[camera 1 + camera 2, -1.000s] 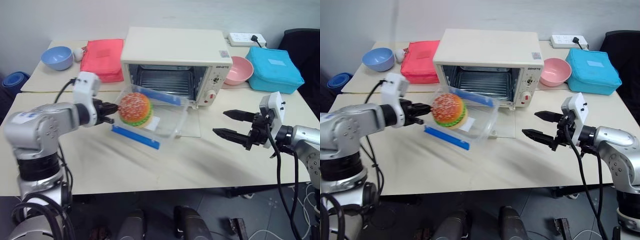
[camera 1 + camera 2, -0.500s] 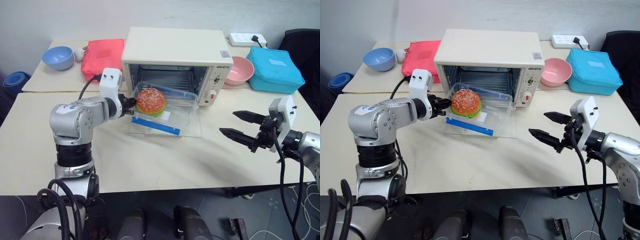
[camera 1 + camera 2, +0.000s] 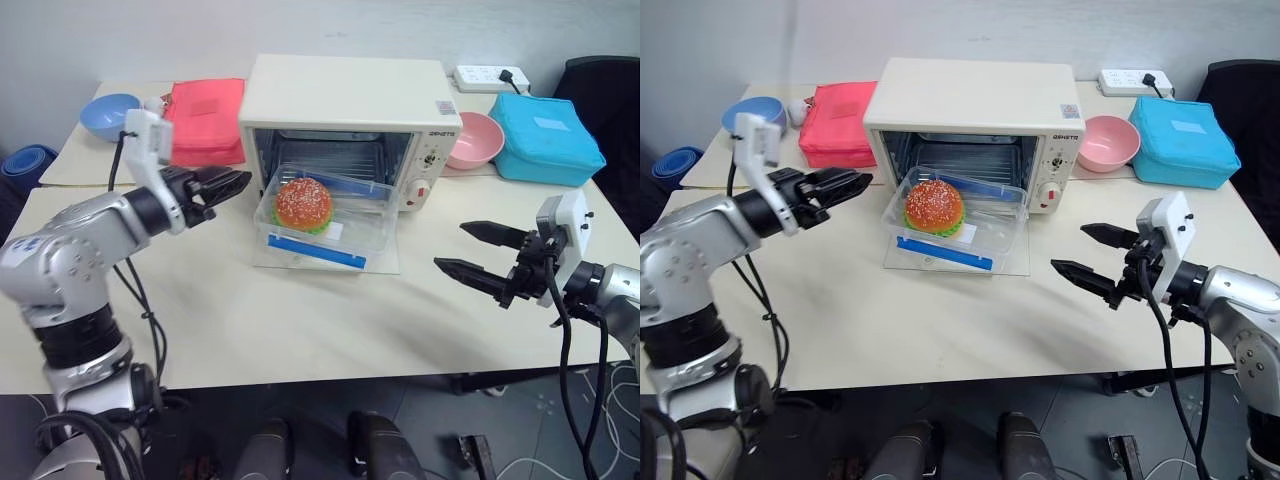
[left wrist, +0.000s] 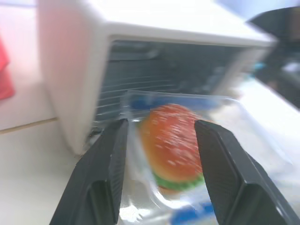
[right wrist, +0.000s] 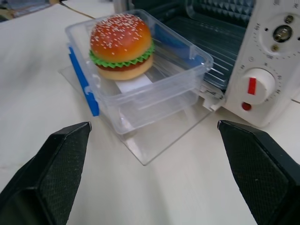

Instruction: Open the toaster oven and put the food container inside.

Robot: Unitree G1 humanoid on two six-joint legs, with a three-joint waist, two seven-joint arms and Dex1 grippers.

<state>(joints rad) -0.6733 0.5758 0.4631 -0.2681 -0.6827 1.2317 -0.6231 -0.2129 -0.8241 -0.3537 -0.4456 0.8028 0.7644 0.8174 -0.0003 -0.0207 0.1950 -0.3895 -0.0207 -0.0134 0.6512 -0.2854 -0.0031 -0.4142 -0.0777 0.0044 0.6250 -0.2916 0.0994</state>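
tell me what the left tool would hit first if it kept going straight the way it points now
Probably the food container on the open door of the toaster oven. The left tool, fingers apart, points toward it, and the left wrist view frames the burger between its fingers. Its height relative to the container is unclear, so it might pass above it.

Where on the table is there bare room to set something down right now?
The front table is bare between the left gripper and the right gripper, ahead of the food container. The back row is crowded: blue bowl, red bag, toaster oven, pink bowl, blue bag.
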